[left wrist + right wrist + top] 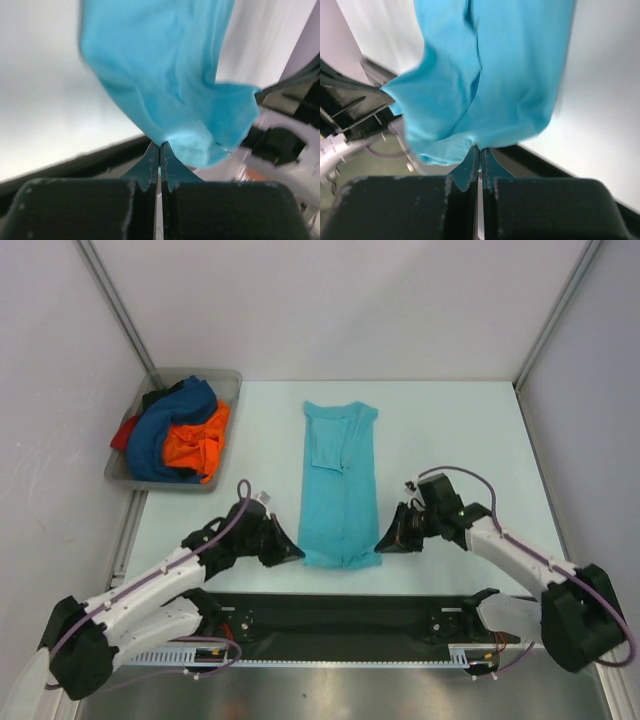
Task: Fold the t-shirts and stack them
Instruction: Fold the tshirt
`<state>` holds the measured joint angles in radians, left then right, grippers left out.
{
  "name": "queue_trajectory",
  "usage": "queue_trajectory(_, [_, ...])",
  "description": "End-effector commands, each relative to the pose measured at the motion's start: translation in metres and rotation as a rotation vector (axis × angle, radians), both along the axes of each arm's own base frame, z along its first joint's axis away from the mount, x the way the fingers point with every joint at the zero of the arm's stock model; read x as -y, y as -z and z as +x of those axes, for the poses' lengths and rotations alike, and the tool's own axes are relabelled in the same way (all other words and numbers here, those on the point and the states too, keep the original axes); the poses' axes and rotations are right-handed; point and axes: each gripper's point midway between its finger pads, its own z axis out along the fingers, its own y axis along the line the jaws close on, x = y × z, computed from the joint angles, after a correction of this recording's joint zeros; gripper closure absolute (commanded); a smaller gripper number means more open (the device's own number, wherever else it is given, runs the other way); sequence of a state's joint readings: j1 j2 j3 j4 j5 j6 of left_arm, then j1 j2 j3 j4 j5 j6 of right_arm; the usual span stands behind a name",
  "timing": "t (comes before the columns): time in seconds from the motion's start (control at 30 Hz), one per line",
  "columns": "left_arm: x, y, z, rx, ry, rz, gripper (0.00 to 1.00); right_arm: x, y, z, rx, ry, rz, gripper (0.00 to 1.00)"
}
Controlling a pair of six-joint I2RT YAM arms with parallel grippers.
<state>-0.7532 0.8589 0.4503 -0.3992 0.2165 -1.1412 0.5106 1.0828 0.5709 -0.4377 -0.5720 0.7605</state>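
A turquoise t-shirt (pixel 339 483) lies as a long narrow strip down the middle of the table, folded lengthwise. My left gripper (pixel 298 555) is shut on its near left corner, and my right gripper (pixel 381 545) is shut on its near right corner. In the left wrist view the turquoise cloth (pixel 165 75) rises from the pinched jaw tips (pixel 160 145). The right wrist view shows the same cloth (pixel 490 75) held at its jaw tips (pixel 479 148). More t-shirts, dark blue (pixel 165 435), orange (pixel 198 445) and red (pixel 125 432), sit heaped in a tray.
The grey plastic tray (pixel 222 380) stands at the table's back left corner. White walls with metal rails close in the back and both sides. A black strip (pixel 340 615) runs along the near table edge between the arm bases.
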Motion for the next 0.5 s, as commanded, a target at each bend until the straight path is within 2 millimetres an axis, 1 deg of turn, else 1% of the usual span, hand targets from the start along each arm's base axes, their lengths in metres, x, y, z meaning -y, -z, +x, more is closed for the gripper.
queue_trajectory(0.0, [-0.004, -0.02, 0.048, 0.067, -0.054, -0.015, 1.0, 0.001, -0.011, 0.042, 0.039, 0.017, 0.012, 1.0])
queue_trajectory(0.03, [-0.002, -0.034, 0.063, 0.102, -0.06, -0.031, 1.0, 0.002, 0.0, 0.05, 0.01, 0.007, -0.005, 1.0])
queue_trajectory(0.07, [-0.004, -0.035, 0.074, 0.122, -0.054, -0.013, 1.0, 0.001, -0.002, 0.06, 0.014, 0.004, -0.007, 1.0])
queue_trajectory(0.1, [-0.011, -0.024, 0.091, 0.087, -0.083, 0.021, 1.0, 0.0, -0.01, 0.078, 0.029, 0.012, 0.004, 1.0])
queue_trajectory(0.13, [-0.01, -0.026, 0.102, 0.098, -0.082, 0.019, 1.0, 0.001, 0.0, 0.088, -0.005, 0.011, -0.012, 1.0])
queue_trajectory(0.17, [-0.005, -0.036, 0.117, 0.122, -0.054, 0.009, 1.0, 0.002, 0.002, 0.098, -0.005, 0.006, -0.018, 1.0])
queue_trajectory(0.2, [-0.008, -0.022, 0.129, 0.081, -0.063, 0.033, 1.0, 0.001, -0.006, 0.116, 0.019, 0.014, -0.003, 1.0])
queue_trajectory(0.23, [-0.003, -0.03, 0.145, 0.1, -0.055, 0.023, 1.0, 0.002, -0.005, 0.125, 0.016, 0.017, -0.001, 1.0])
queue_trajectory(0.27, [-0.001, -0.029, 0.152, 0.102, -0.03, 0.027, 1.0, 0.004, 0.009, 0.132, -0.021, 0.016, -0.016, 1.0])
queue_trajectory(0.3, [-0.001, -0.029, 0.161, 0.097, -0.031, 0.028, 1.0, 0.005, 0.008, 0.142, -0.016, 0.016, -0.013, 1.0])
queue_trajectory(0.33, [0.0, -0.015, 0.168, 0.063, -0.025, 0.047, 1.0, 0.008, 0.003, 0.158, 0.0, 0.032, -0.01, 1.0])
queue_trajectory(0.37, [0.002, -0.024, 0.182, 0.09, -0.028, 0.038, 1.0, 0.009, 0.01, 0.166, -0.013, 0.031, -0.015, 1.0])
queue_trajectory(0.4, [0.002, -0.022, 0.188, 0.088, -0.032, 0.041, 1.0, 0.01, 0.011, 0.174, -0.011, 0.035, -0.014, 1.0])
queue_trajectory(0.43, [0.003, -0.021, 0.198, 0.088, -0.04, 0.039, 1.0, 0.011, 0.002, 0.189, 0.014, 0.043, -0.005, 1.0])
queue_trajectory(0.47, [0.002, -0.02, 0.204, 0.083, -0.049, 0.035, 1.0, 0.01, 0.002, 0.195, 0.013, 0.04, -0.002, 1.0])
